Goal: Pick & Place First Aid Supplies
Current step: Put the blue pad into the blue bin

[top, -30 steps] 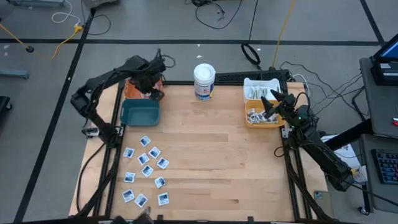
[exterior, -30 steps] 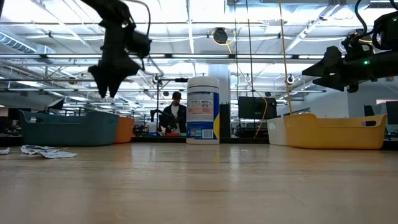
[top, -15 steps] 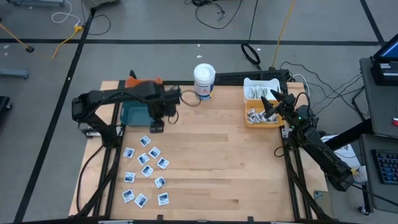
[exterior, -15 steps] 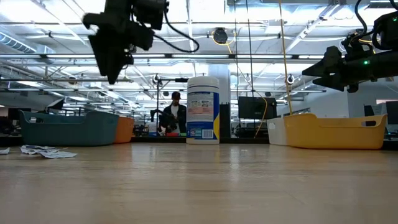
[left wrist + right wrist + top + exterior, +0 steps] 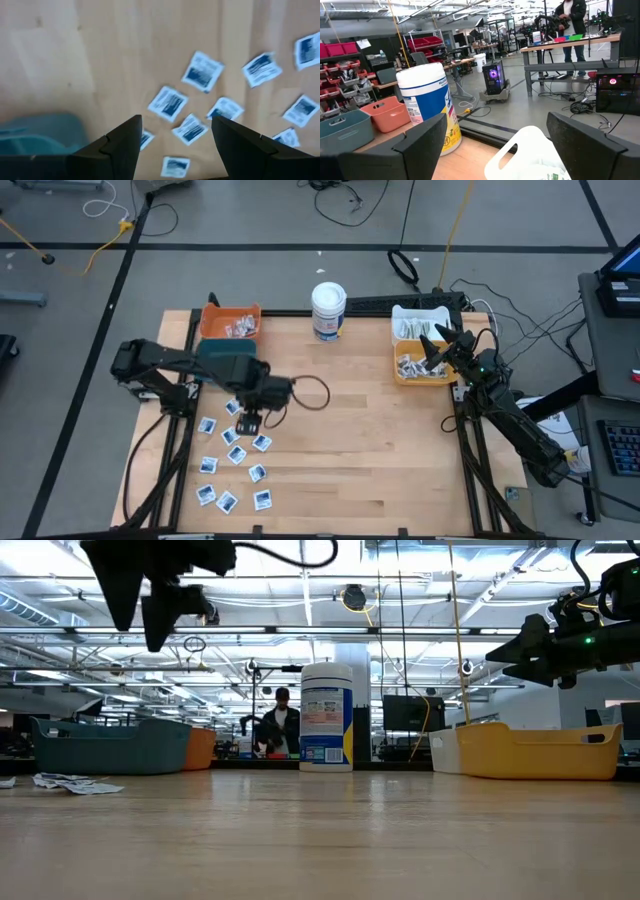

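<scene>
Hovering over the near-left part of the wooden table (image 5: 350,440), our left gripper (image 5: 248,423) hangs with its fingers (image 5: 122,145) spread and empty above the scattered square white-and-blue sachets (image 5: 236,455), which lie loose on the boards. Just beyond them we see the teal bin (image 5: 222,352), partly covered by the left arm, and behind it the orange bin (image 5: 230,325) holding a few small packets (image 5: 240,328). At the far middle stands the white tub (image 5: 328,311). On the far right, our right gripper (image 5: 438,350) waits above the yellow bin (image 5: 420,368), fingers spread, holding nothing, with a white bin (image 5: 418,322) behind it. Beyond the table a person (image 5: 276,726) works.
</scene>
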Controlling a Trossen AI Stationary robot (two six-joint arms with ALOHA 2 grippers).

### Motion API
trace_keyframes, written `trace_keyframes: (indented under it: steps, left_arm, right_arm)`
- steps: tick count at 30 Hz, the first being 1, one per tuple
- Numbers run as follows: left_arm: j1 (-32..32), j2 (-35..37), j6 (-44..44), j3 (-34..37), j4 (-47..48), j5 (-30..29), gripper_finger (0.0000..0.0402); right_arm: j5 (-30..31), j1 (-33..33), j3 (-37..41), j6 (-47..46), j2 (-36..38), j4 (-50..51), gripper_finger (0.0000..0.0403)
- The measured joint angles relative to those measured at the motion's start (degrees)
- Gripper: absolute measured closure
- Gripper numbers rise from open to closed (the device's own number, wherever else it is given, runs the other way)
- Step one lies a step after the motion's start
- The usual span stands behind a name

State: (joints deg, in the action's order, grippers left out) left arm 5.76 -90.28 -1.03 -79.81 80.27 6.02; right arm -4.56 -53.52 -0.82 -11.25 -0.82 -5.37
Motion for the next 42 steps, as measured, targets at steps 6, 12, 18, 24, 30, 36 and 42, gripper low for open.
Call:
trace_keyframes:
  steps: [6,12,18,24,30,36,42]
  left_arm:
    - [5.56,-0.69,-5.98,1.03,-3.47,-0.03,0.0156]
    - [10.16,-3.29,-8.38,6.33,-10.55,-2.41,0.0156]
    - [13.47,-6.25,-8.42,9.24,-15.89,-3.52,0.0156]
    - [14.29,-9.5,-8.76,12.55,-20.29,-4.37,0.0156]
    - [14.03,-12.23,-8.22,15.66,-25.42,-6.13,0.0156]
    - [13.98,-13.45,-8.14,18.82,-31.56,-5.82,0.0156]
    - [14.6,-13.25,-6.96,20.26,-34.43,-5.89,0.0191]
  right_arm:
    - [0.0,-0.01,0.0,-0.02,0.0,0.0,0.0066]
    - [0.01,-0.01,0.0,-0.02,-0.01,0.0,0.0066]
    - [0.0,-0.01,0.01,-0.01,-0.02,0.0,0.0066]
    - [0.0,-0.01,0.0,-0.01,0.0,0.0,0.0066]
    - [0.02,0.0,0.0,-0.01,-0.02,0.0,0.0066]
    - [0.0,-0.02,0.02,-0.02,-0.02,0.0,0.0066]
    - [0.01,-0.02,0.0,0.0,0.0,-0.05,0.0066]
